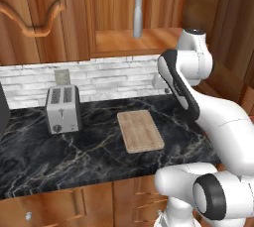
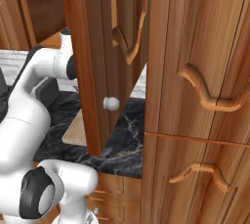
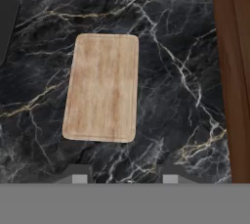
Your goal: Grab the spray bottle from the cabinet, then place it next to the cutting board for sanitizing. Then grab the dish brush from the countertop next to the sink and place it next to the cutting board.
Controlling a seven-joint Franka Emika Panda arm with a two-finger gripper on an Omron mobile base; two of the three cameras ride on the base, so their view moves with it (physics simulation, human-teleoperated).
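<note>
One spray bottle [image 1: 138, 10] stands upright inside the open cabinet [image 1: 144, 42]

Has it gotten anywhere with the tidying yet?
Barely. The slim pale grey spray bottle stands on the brown wooden cabinet shelf. The gripper is open and empty above the light-wood cutting board. Fetching bottle and brush both remain.

Home kitchen, pretty clearly, just a rendered one.

Black marble-look countertop [image 1: 74, 156] with pale veins sits on brown wooden base cabinets [image 1: 64, 206], a silver toaster [image 1: 63, 108] stands against a white brick backsplash [image 1: 109, 77], a light-wood cutting board [image 1: 140, 130] lies flat on the slab, and carved-door wall cabinet [image 1: 34, 13] units hang above, a spray bottle [image 1: 138, 10] upright on the open shelf.
</note>
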